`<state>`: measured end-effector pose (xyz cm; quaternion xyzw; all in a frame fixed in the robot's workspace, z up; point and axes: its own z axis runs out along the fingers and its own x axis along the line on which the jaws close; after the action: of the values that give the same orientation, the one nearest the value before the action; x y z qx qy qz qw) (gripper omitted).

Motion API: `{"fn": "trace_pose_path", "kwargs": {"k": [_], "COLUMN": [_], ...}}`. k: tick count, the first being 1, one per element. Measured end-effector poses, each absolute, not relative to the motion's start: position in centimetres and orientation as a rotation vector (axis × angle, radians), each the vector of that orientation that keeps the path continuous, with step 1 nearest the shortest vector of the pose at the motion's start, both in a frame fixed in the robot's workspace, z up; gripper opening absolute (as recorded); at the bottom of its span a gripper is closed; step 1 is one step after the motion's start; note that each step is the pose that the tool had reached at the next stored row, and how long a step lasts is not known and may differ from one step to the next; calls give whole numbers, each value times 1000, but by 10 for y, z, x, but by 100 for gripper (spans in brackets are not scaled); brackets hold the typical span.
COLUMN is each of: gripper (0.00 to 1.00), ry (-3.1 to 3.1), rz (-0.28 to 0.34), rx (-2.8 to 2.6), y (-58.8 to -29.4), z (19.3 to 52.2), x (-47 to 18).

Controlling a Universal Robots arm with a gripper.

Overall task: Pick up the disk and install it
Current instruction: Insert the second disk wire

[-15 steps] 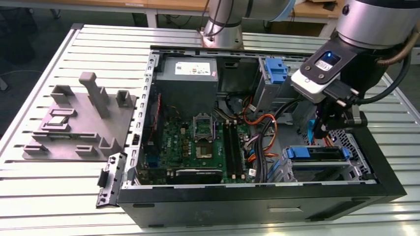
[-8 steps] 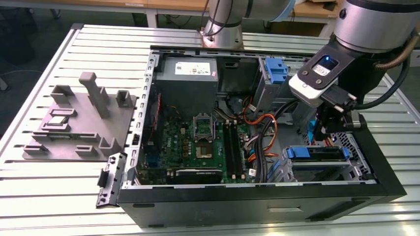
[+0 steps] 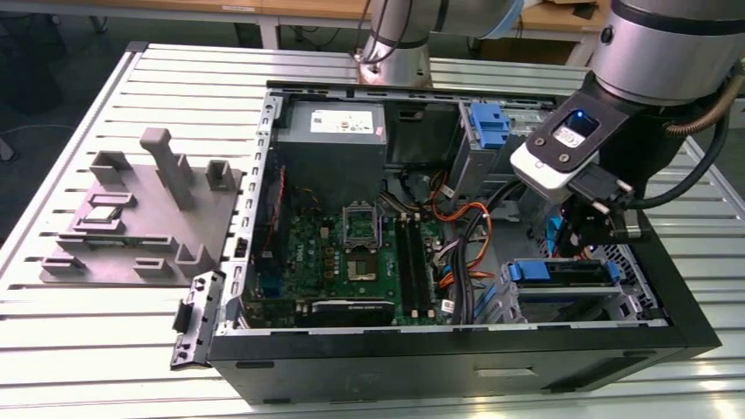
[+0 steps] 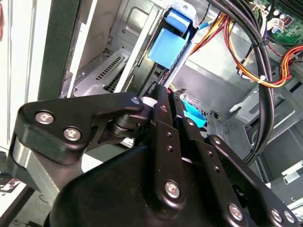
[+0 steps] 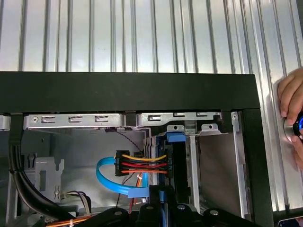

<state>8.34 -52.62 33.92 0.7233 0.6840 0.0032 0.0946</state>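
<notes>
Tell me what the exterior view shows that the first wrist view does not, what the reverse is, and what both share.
The exterior view gives the motherboard, the power supply and a grey fixture on the table beside the case. The first wrist view gives a hand over the table outside the case, plus a blue cable and a plug with coloured wires inside the case. Both share the black case and the slatted table.

We're looking down past the black gripper (image 4: 165, 101) into the open computer case (image 4: 222, 90). Its linkages and screws take up the near half, fingers drawn close together around something with a blue edge (image 4: 195, 116). Beyond that there's a blue plastic carrier (image 4: 166, 47) sitting in a metal drive bay (image 4: 118, 61). A bundle of black, yellow, orange and red cables (image 4: 255, 56) runs beside it.
</notes>
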Motion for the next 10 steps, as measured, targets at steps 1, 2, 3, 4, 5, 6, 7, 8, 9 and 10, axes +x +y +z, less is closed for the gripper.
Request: {"fn": "trace_pose_path", "kwargs": {"k": [1, 2, 3, 4, 5, 6, 7, 8, 9, 10], "gripper": [16, 16, 16, 16, 16, 16, 16, 16, 16, 16], "ry": [2028, 2028, 2027, 2026, 2026, 2026, 2027, 2030, 2033, 2036], "rz": [15, 20, 26, 31, 35, 40, 46, 54, 62, 70], "rx": [2145, 2143, 2141, 2139, 2137, 2136, 2137, 2140, 2144, 2148], "y": [-527, -528, -529, -529, -529, -530, -531, -532, -533, -534], "z": [339, 339, 339, 339, 339, 339, 338, 338, 338, 338], "x": [83, 83, 82, 82, 81, 80, 80, 80, 80, 80]}}
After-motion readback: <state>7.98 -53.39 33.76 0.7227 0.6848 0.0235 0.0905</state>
